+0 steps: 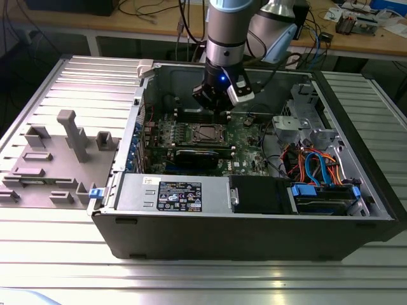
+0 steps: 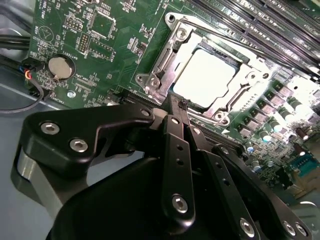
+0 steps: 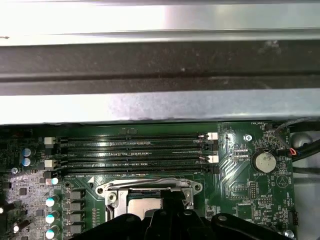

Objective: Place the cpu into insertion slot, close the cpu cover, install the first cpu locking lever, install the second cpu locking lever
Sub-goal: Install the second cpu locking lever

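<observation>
**Pincer hovers over a dressed socket**

The pincer (image 2: pixel 181 107) hangs just above the far edge of the insertion slot (image 2: pixel 207 80), its fingertips (image 2: pixel 175 106) pressed together with nothing between them. In the second wrist view the cpu (image 2: pixel 206 76) sits flat in the slot, its pale metal top glaring under the light. The cpu cover (image 2: pixel 235 97) lies down around it, a silvery frame with the chip showing through its cut-out. A thin locking lever (image 2: pixel 220 37) runs along the far side of the frame. My read: lever work is in hand, and it wants a steady sideways push with the tips low, clear of the memory slots (image 3: pixel 135 152). The whole socket sits mid-board inside the open computer case (image 1: pixel 191 235).
</observation>
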Action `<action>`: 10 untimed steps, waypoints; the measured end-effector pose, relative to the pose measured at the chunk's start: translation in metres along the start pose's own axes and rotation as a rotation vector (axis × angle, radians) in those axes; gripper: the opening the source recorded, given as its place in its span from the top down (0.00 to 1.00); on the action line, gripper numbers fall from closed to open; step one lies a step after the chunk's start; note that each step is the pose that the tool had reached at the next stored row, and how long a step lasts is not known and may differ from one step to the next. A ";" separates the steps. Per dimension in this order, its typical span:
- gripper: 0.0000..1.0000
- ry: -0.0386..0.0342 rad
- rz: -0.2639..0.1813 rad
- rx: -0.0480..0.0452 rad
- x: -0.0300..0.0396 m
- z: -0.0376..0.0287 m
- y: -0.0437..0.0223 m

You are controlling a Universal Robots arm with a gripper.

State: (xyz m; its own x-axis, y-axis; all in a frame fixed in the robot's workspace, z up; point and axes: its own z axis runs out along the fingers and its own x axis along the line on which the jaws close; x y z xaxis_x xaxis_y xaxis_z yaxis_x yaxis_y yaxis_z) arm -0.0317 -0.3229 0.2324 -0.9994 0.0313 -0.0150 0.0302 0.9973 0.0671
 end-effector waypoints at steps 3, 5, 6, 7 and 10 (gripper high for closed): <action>0.89 0.0003 0.000 -0.0004 -0.0001 -0.0016 0.0000; 0.89 0.0005 0.000 -0.0002 -0.0001 -0.0018 -0.0008; 0.89 0.0004 0.000 -0.0002 -0.0001 -0.0018 -0.0018; 0.89 0.0005 0.000 -0.0002 -0.0001 -0.0019 -0.0025; 0.89 0.0005 0.000 -0.0001 -0.0002 -0.0021 -0.0054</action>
State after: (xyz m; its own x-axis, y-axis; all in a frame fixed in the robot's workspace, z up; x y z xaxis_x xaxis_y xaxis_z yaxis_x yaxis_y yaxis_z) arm -0.0317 -0.3284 0.2342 -0.9994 0.0312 -0.0146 0.0301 0.9973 0.0673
